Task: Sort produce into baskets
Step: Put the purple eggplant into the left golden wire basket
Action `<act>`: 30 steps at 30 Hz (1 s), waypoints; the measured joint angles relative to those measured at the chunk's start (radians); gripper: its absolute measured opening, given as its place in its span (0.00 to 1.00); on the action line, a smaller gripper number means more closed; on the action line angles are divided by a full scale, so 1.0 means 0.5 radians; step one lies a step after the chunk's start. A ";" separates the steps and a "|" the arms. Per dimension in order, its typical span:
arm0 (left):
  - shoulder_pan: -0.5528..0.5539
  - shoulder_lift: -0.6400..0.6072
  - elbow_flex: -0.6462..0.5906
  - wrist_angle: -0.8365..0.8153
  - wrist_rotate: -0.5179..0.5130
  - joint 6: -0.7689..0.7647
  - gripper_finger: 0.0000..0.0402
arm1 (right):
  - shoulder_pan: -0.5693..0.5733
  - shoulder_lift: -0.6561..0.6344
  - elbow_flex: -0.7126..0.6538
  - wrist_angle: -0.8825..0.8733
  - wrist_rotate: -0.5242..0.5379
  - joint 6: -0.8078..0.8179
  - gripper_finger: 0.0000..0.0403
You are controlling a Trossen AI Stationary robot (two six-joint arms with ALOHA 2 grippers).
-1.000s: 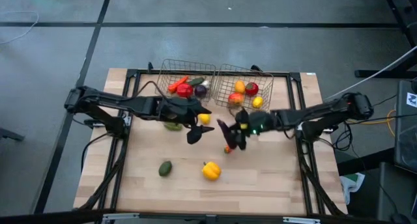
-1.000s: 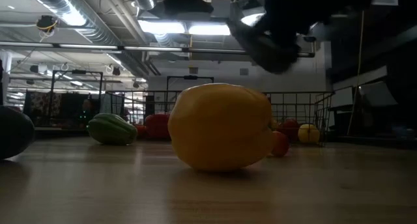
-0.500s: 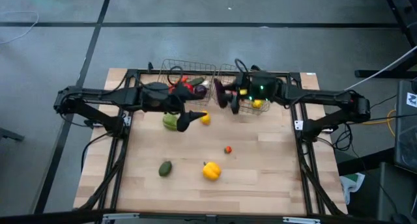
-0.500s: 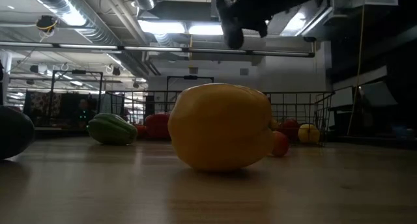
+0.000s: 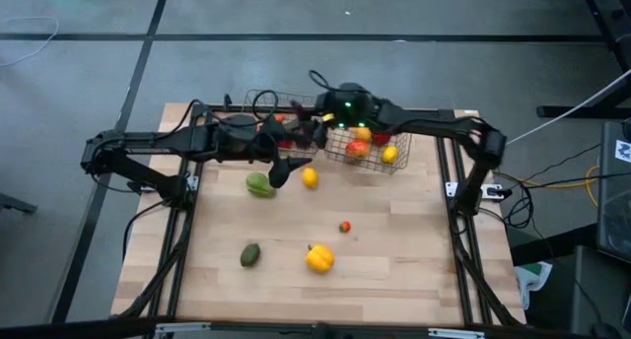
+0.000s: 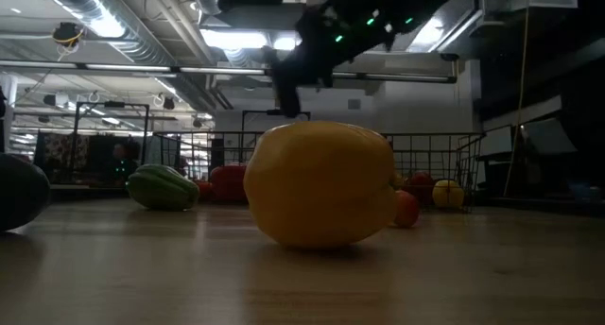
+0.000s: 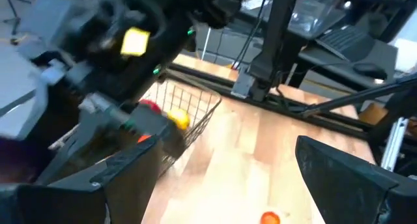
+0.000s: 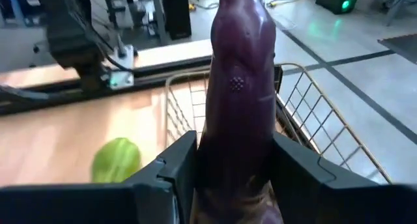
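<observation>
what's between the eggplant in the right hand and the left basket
Nothing visible. The right hand is shut on the purple eggplant at the left basket. The open left hand sits nearer, beside the green pepper.

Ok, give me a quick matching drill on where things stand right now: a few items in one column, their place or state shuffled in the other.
Column one:
1. eggplant
2. yellow pepper
3. green pepper
4. left gripper

Column two:
A. jaws open, nothing between them
B. clamped in the right gripper, over the baskets' end of the table
C. lying on the table's near part, apart from the avocado
D. lying on the table next to the left gripper, outside the baskets

Pairs: 1-B, 2-C, 3-D, 4-A
</observation>
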 joint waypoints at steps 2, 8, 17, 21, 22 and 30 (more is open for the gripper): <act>0.015 0.000 0.000 -0.024 0.000 0.000 0.86 | 0.000 0.120 0.089 -0.007 0.000 -0.053 0.40; 0.037 0.001 -0.001 -0.073 0.000 -0.001 0.86 | 0.007 0.374 0.234 -0.011 -0.057 -0.109 0.40; 0.037 0.001 -0.001 -0.098 -0.001 0.017 0.86 | 0.007 0.553 0.228 -0.019 -0.057 -0.110 0.40; 0.037 0.001 -0.001 -0.103 0.000 0.018 0.86 | 0.007 0.589 0.228 -0.011 -0.050 -0.108 0.40; 0.037 0.001 -0.001 -0.103 -0.001 0.018 0.86 | 0.007 0.594 0.228 -0.015 -0.040 -0.108 0.40; 0.037 0.002 -0.001 -0.104 0.000 0.028 0.86 | 0.009 0.636 0.228 -0.053 -0.059 -0.102 0.41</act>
